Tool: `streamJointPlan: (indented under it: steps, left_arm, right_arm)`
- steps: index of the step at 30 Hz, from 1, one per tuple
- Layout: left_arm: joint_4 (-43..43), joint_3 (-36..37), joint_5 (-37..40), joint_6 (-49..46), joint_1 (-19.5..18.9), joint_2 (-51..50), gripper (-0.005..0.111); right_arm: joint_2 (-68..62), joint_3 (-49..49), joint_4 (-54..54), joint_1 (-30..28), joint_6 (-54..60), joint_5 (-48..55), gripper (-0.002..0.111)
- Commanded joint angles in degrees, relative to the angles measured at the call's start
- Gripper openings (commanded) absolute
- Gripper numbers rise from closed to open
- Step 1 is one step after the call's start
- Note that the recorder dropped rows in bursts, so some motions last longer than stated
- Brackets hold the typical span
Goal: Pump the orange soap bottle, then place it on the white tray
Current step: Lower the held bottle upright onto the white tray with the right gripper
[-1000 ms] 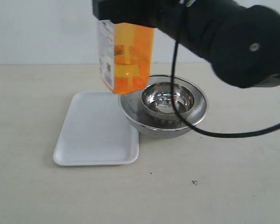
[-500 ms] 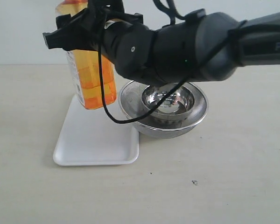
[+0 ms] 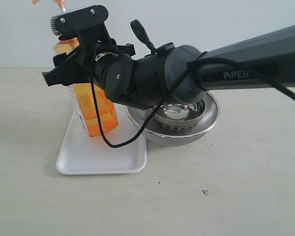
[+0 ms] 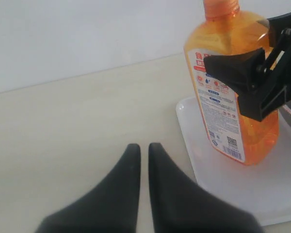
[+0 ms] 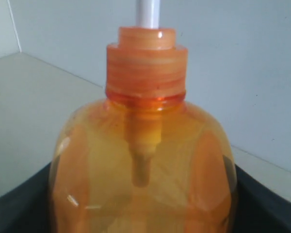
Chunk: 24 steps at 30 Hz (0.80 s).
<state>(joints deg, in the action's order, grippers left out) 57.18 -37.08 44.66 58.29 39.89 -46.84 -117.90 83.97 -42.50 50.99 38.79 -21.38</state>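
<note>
Your orange soap bottle [image 3: 95, 112] is held with its base down at the white tray [image 3: 96, 155], at about the middle of the tray. It leans a little in the exterior view. You cannot tell from these views whether its full weight rests on the tray.

The left wrist view shows the bottle's [image 4: 233, 97] printed label facing that camera and its base at the tray's [image 4: 281, 194] flat floor, inside the rim.

The right gripper [image 3: 71, 73] is clamped on the orange soap bottle at its upper body, just below the shoulder. One black finger crosses the label side, and the other sits on the far side. In the left wrist view the right gripper [image 4: 247, 73] shows as that black finger pressed against the label.

The right wrist view looks straight at the bottle's [image 5: 145, 170] rounded shoulder, with the orange collar [image 5: 146, 63] and the white pump stem [image 5: 148, 12] rising above it.

A black cable [image 3: 102, 136] loops down from the right arm in front of the bottle.

Just beside the tray, the large steel bowl [image 3: 212, 114] holds a smaller bowl [image 3: 179, 113].

Your left gripper [image 4: 143, 158] hovers over the bare table [image 4: 77, 121] near the tray, with its fingers together and holding nothing.
</note>
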Motion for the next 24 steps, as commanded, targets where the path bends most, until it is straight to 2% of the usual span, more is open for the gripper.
streamJointPlan:
  steps: [1,4,9,11,22,24]
  left_arm:
    - [1.1,0.48,-0.64,1.31,0.0,0.43,0.005]
    - [1.1,0.48,-1.06,1.31,0.0,0.43,0.005]
    - [1.1,0.48,-1.16,1.31,0.0,0.43,0.005]
    - [1.1,0.48,-1.16,1.31,0.0,0.43,0.005]
    - [2.09,0.48,-1.14,1.31,0.0,0.43,0.005]
    - [2.21,0.48,-1.14,1.31,0.0,0.43,0.005]
  right_arm:
    - [0.05,1.28,1.16,0.09,2.08,-0.15,0.0]
    - [-0.15,1.28,1.16,0.09,2.08,1.11,0.007]
    - [-0.15,1.28,1.16,-0.04,2.23,1.11,0.039]
    - [-0.15,1.28,1.05,-0.15,2.23,1.35,0.048]
    - [-0.15,1.28,0.8,-0.15,2.23,2.68,0.049]
    - [-0.15,1.28,0.8,-0.15,2.23,2.79,0.054]
